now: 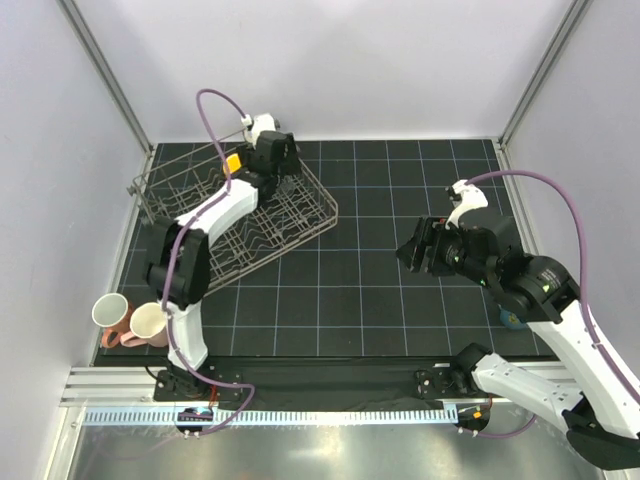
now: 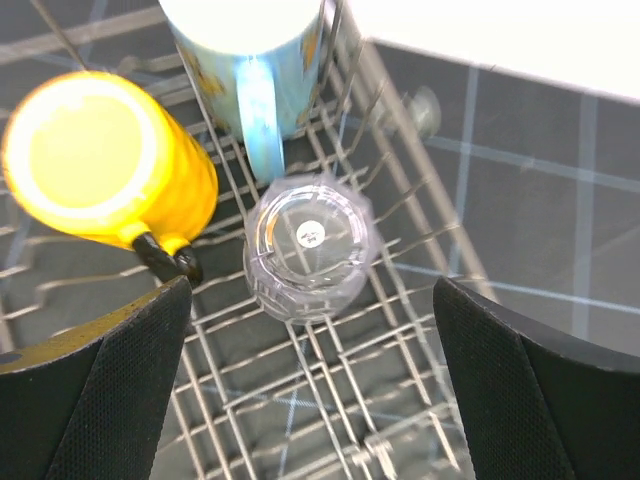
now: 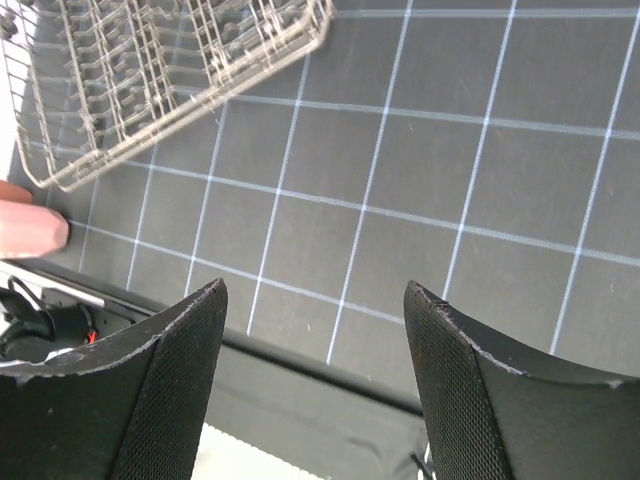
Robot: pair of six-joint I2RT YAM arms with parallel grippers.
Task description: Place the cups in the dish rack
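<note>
Black gridded matting (image 1: 400,300) covers the table, with the dish rack (image 1: 290,225) at its far left. Over it the left gripper (image 2: 312,300) hangs with jaws wide apart, either side of the clear tumbler (image 2: 308,248), which stands among the tines beside the yellow mug (image 2: 100,165) and the light blue mug (image 2: 255,70). I'd lift straight up, so neither finger clips the yellow handle. The right gripper (image 3: 312,290) hovers over the mat, jaws apart and empty. Two salmon-pink mugs (image 1: 110,312) wait near left; something blue (image 1: 513,318) under the right arm may be another cup.
</note>
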